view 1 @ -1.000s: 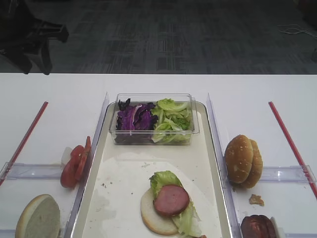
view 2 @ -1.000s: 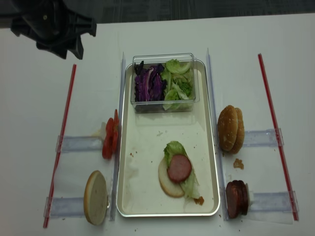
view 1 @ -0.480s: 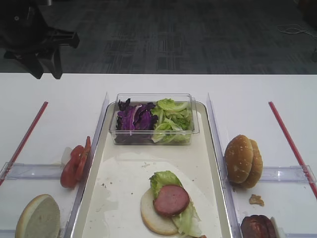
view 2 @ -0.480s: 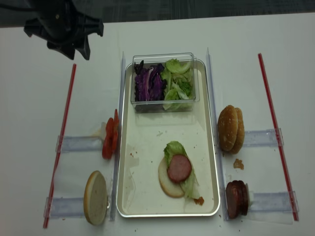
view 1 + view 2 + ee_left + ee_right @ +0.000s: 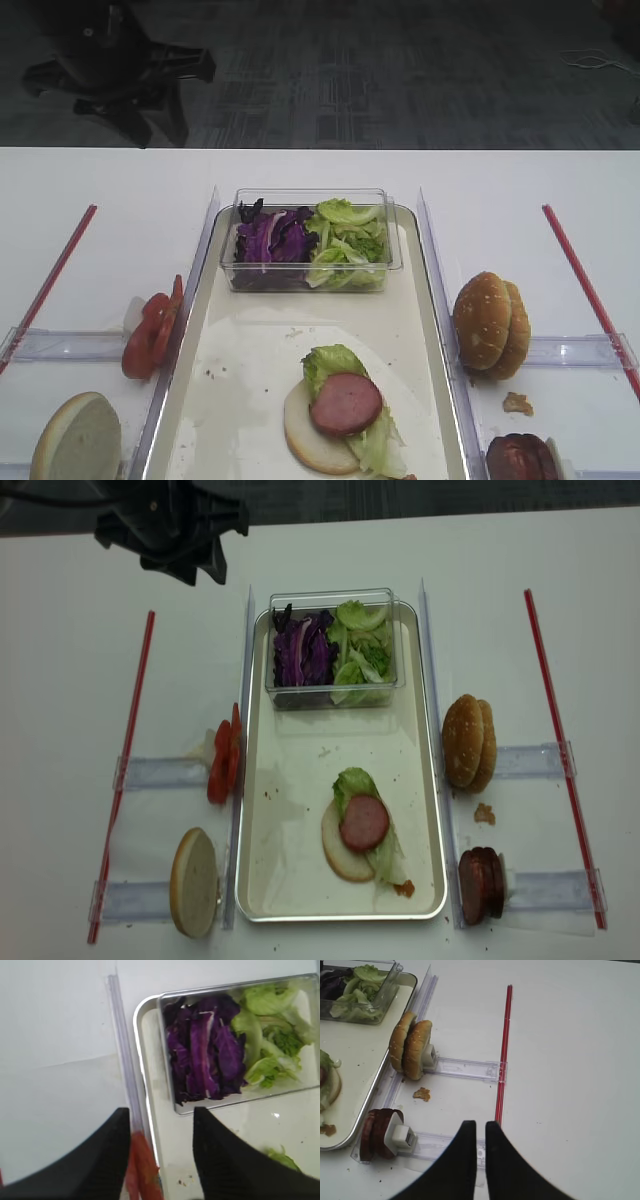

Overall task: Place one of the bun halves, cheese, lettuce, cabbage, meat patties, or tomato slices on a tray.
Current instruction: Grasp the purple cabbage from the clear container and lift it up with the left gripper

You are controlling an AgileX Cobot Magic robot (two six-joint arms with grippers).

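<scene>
Exterior high view: the bun half (image 5: 77, 438) left of the tray (image 5: 190, 330) and the meat patties (image 5: 520, 458) right of it are cut off by the bottom edge, as is the tray's near rim. The left gripper (image 5: 150, 80) at the upper left is a dark blur. Left wrist view: tomato slices (image 5: 142, 1170) beside the tray are blurred, half hidden between the fingers (image 5: 225, 1160).

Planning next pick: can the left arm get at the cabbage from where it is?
Probably yes. The left tool is open, the cabbage lies uncovered in the open clear tub, and nothing sits between them.
</scene>
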